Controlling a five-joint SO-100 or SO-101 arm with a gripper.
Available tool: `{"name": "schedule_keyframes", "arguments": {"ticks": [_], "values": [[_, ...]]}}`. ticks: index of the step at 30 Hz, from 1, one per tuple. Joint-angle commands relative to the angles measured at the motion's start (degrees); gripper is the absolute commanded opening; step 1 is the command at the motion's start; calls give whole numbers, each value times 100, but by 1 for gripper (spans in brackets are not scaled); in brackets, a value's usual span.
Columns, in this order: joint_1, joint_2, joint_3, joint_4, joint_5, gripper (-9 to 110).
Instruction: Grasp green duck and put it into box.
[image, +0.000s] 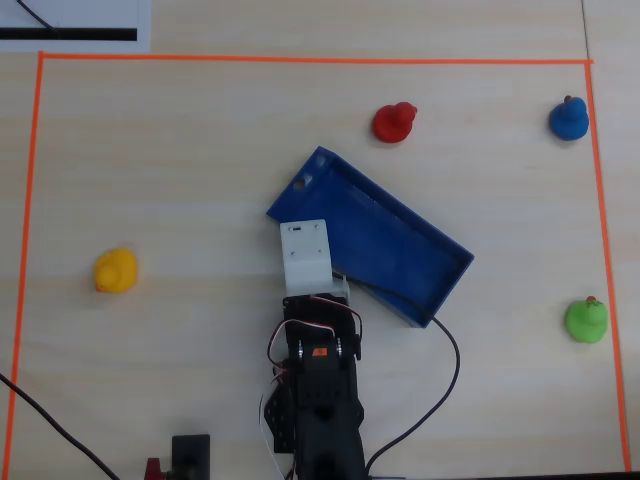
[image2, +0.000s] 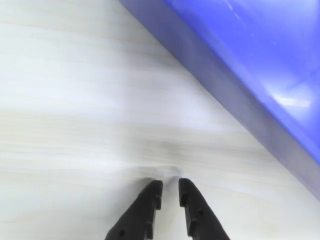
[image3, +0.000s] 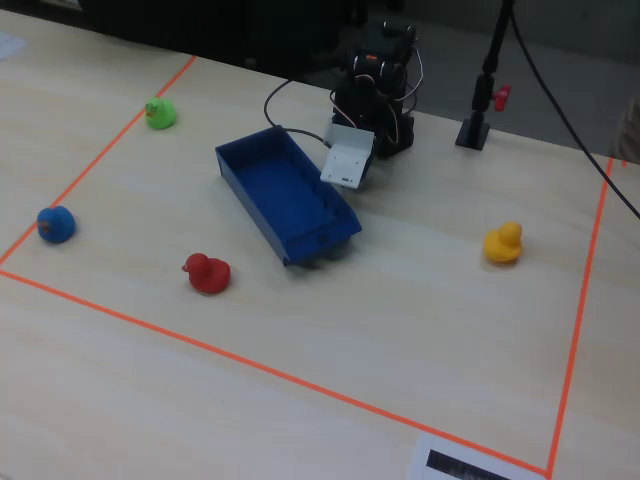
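Nothing done yet: the green duck sits far right on the counter, the box empty, gripper beside it (fingers nearly together, holding nothing).

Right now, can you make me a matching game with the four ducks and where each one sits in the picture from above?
Ducks:
1. green duck
2. yellow duck
3. red duck
4. blue duck

Places in the overhead view:
A. top right corner
B. left side, far from the box
C. lower right
D. just above the box

Pairs: 1-C, 2-B, 3-D, 4-A
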Motion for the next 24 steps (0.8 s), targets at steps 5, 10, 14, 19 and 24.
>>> {"name": "schedule_keyframes", "arguments": {"ticks": [5,10,14,19,24], "values": [[-70,-387,-738,396,44,0],[-114,-1178,-2057,1072,44,0],[-35,-1872,-3234,1318,0,0],[299,-2979,-4860,1389,-9,0],[747,-4263,-6785,1441,-26,0]]}}
